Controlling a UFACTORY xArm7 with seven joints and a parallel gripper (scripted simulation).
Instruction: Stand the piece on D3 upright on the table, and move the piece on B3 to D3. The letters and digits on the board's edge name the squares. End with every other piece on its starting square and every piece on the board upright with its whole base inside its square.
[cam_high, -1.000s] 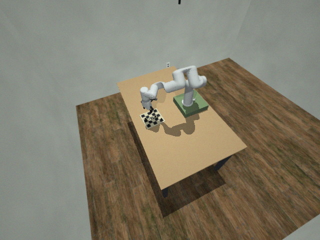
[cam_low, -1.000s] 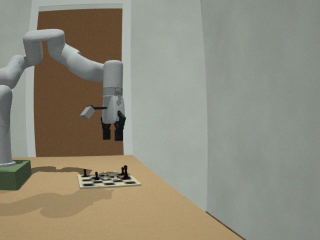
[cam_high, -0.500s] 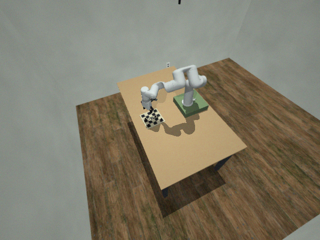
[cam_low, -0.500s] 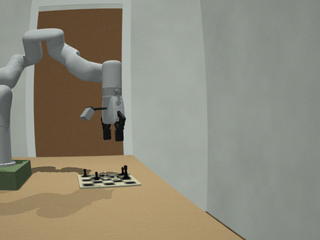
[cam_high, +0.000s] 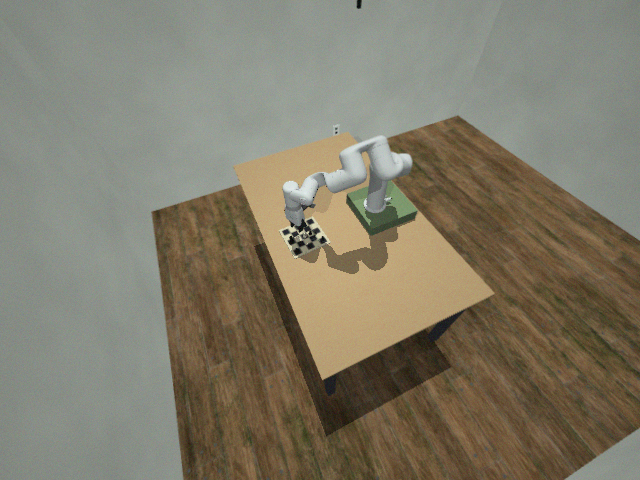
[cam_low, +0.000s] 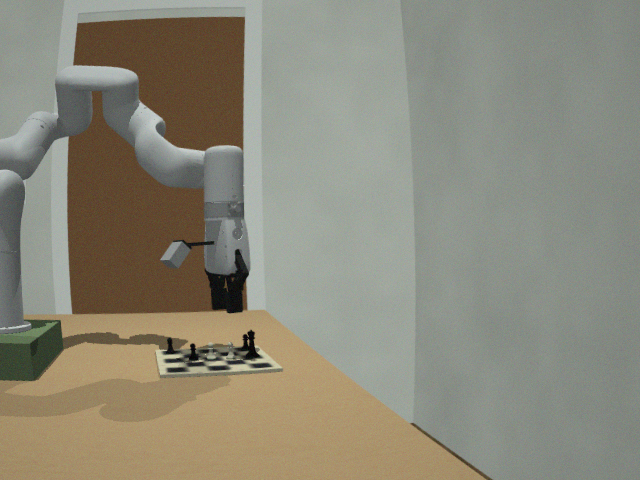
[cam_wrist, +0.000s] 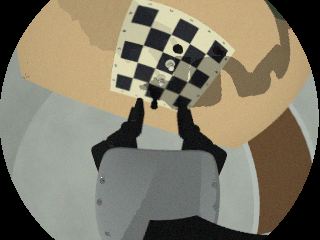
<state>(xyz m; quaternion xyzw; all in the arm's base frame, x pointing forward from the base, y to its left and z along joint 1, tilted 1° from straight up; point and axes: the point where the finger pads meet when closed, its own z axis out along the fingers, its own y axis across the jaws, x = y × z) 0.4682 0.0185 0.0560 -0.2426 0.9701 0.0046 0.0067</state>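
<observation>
A small chessboard (cam_high: 300, 252) (cam_low: 170, 371) (cam_wrist: 147, 15) lies on the tan table (cam_high: 372, 310) (cam_low: 258, 423). Several small black and white pieces stand on it. A tall black piece (cam_low: 251, 343) stands at the board's right in the exterior view, with two white pieces (cam_low: 210, 351) (cam_low: 230, 350) beside it. A black pawn (cam_low: 169, 345) stands at the far left. I cannot read the square labels. My gripper (cam_high: 298, 224) (cam_low: 227, 308) (cam_wrist: 161, 106) points straight down above the board's far edge. Its fingers are partly apart with nothing between them. A black piece (cam_wrist: 155, 96) shows below the fingertips.
The arm's green base block (cam_high: 387, 217) (cam_low: 25, 351) stands on the table to the left of the board in the exterior view. The table's edge and a grey wall run close along the board's right side in the exterior view.
</observation>
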